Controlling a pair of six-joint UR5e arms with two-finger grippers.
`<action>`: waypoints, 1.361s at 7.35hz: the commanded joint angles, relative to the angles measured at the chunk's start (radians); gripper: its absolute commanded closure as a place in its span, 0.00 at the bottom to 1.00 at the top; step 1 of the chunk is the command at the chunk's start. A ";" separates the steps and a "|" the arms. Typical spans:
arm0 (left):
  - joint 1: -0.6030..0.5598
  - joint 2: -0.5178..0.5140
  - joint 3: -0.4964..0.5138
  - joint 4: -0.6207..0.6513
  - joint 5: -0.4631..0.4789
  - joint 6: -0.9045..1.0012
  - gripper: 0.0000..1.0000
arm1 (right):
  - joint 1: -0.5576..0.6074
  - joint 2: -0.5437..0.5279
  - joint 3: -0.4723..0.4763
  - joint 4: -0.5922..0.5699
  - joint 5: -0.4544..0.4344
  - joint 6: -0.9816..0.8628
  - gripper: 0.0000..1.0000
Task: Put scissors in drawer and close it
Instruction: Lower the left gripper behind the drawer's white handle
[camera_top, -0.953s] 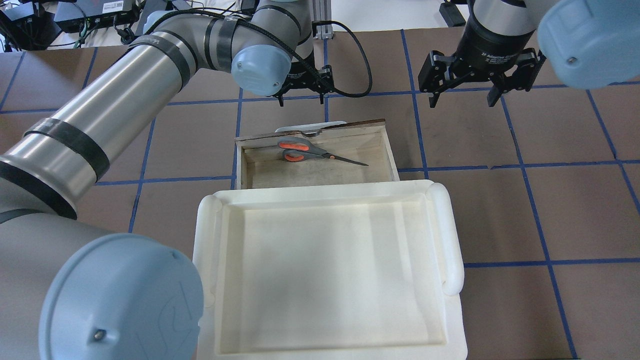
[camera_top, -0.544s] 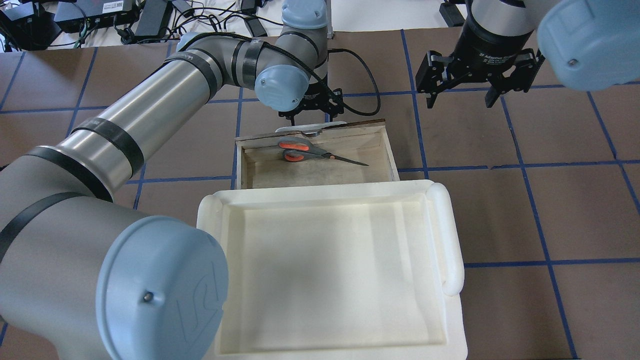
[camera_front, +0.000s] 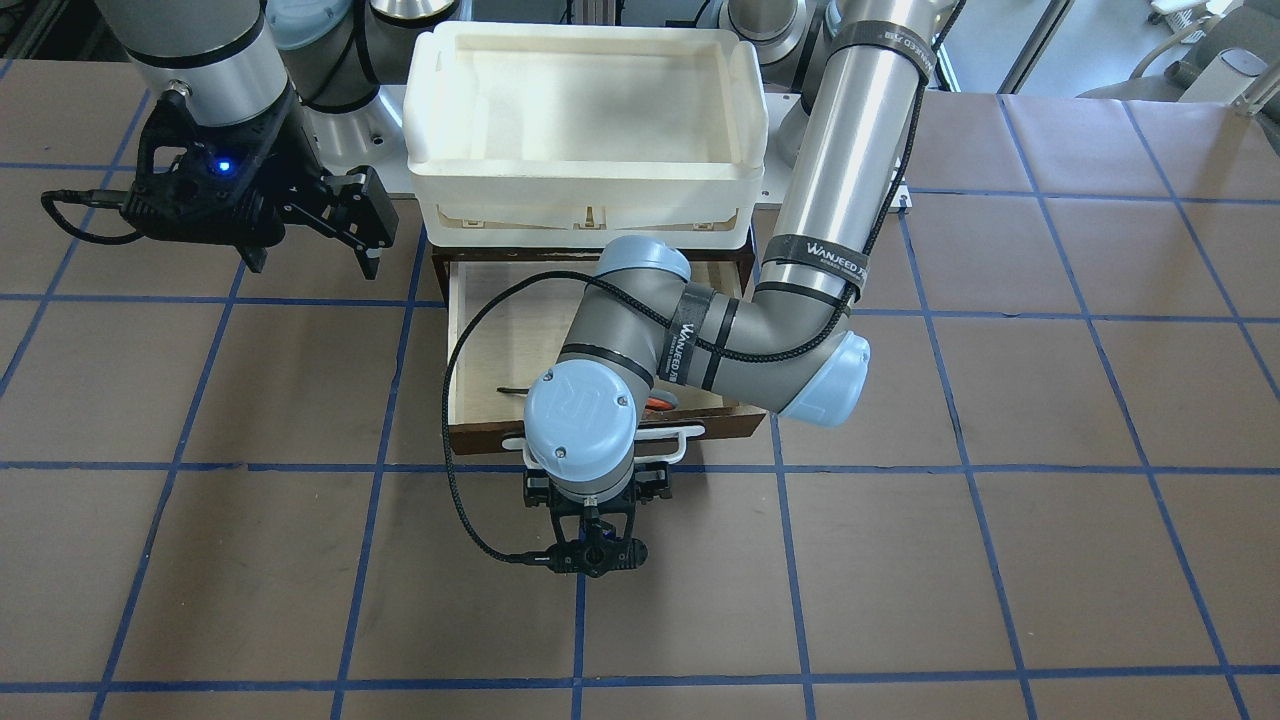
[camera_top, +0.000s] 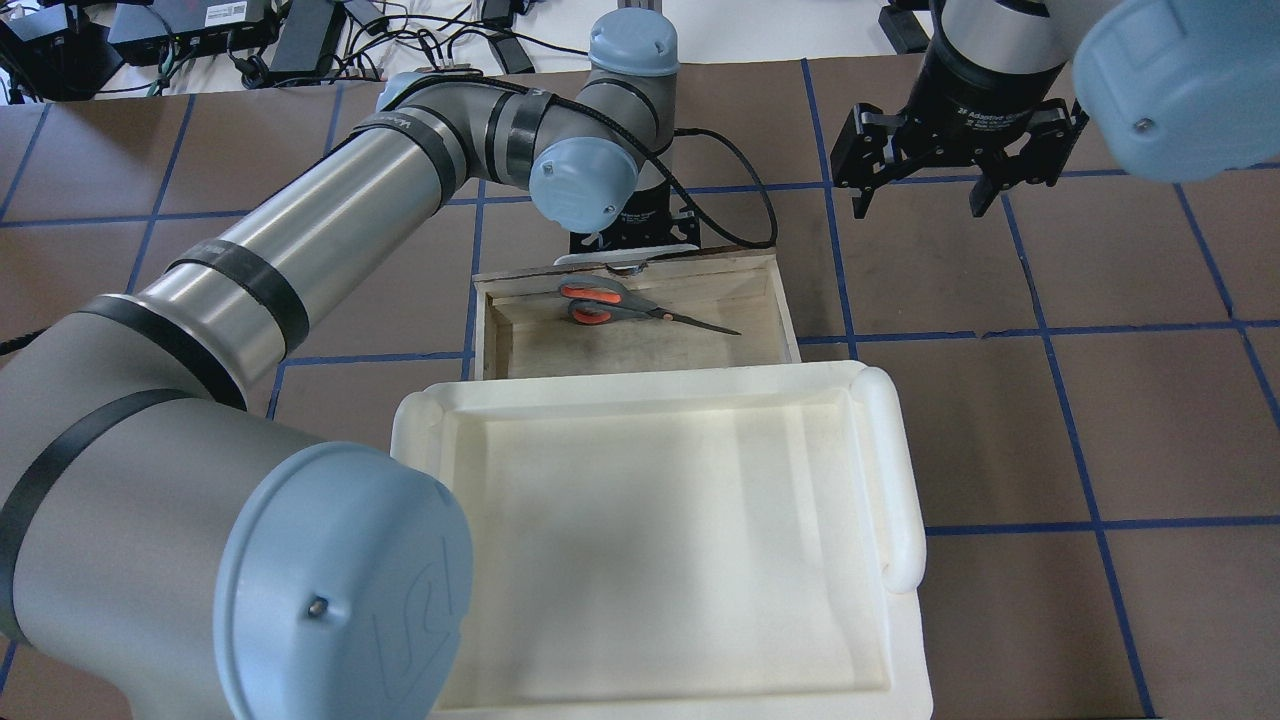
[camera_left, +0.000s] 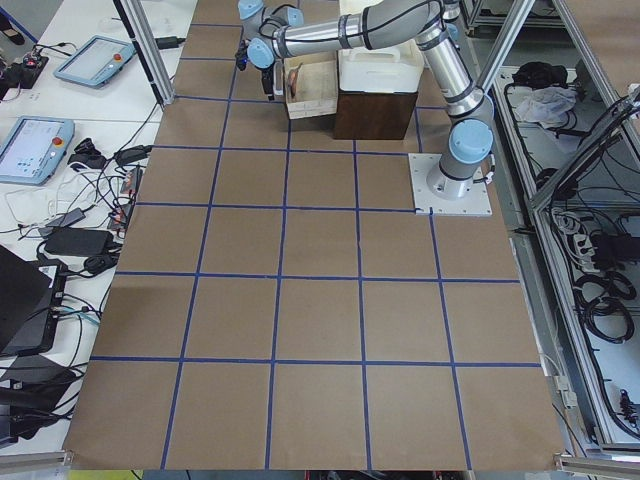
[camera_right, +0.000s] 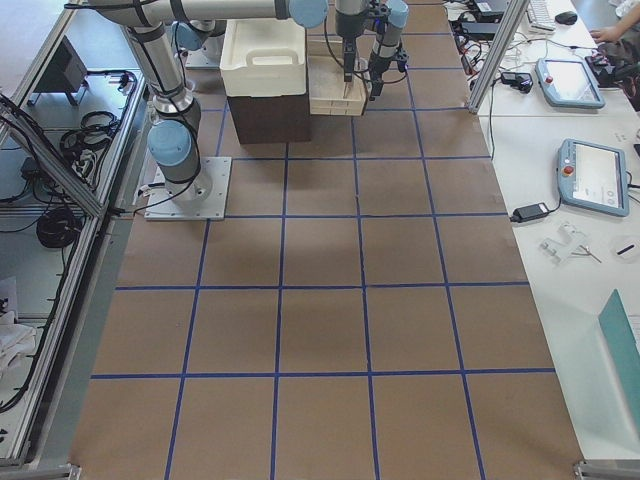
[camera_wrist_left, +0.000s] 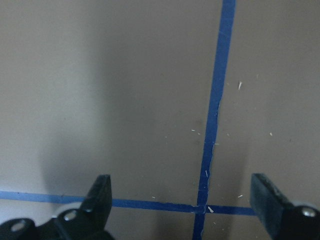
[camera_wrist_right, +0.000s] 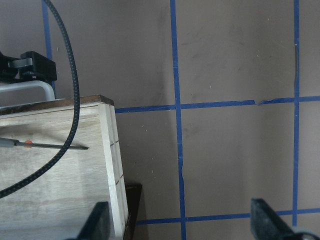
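- The scissors (camera_top: 620, 303) lay flat inside the open drawer (camera_top: 782, 318), handles close to the front panel and blades angled toward the robot's right.
- They looked light and stiff, and would likely slide on the smooth plywood if the drawer were jolted. With them already inside, nothing needed gripping but the drawer.
- The drawer seemed light, thin-walled wood. The best contact would be the middle of the dark front or the white handle (camera_front: 690, 438), pushed squarely so it does not skew.
- The left end effector (camera_wrist_left: 182, 192) hung just outside the front, by the handle, fingers spread wide with only counter (camera_top: 1100, 420) between them. Whether it touched the handle was probably not decidable, since the wrist hid it.
- The right end effector (camera_top: 922, 195) hovered off to the drawer's right, fingers spread and empty.
- A white bin (camera_top: 900, 470) sat on the cabinet above the drawer.
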 joint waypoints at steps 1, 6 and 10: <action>-0.005 0.028 0.002 -0.056 0.000 -0.002 0.00 | 0.000 0.000 0.000 -0.001 -0.001 -0.001 0.00; -0.006 0.097 -0.009 -0.134 -0.008 -0.002 0.00 | 0.000 -0.001 0.000 0.000 -0.003 -0.002 0.00; -0.008 0.168 -0.059 -0.203 -0.015 0.000 0.00 | 0.000 0.000 0.000 0.000 -0.004 -0.006 0.00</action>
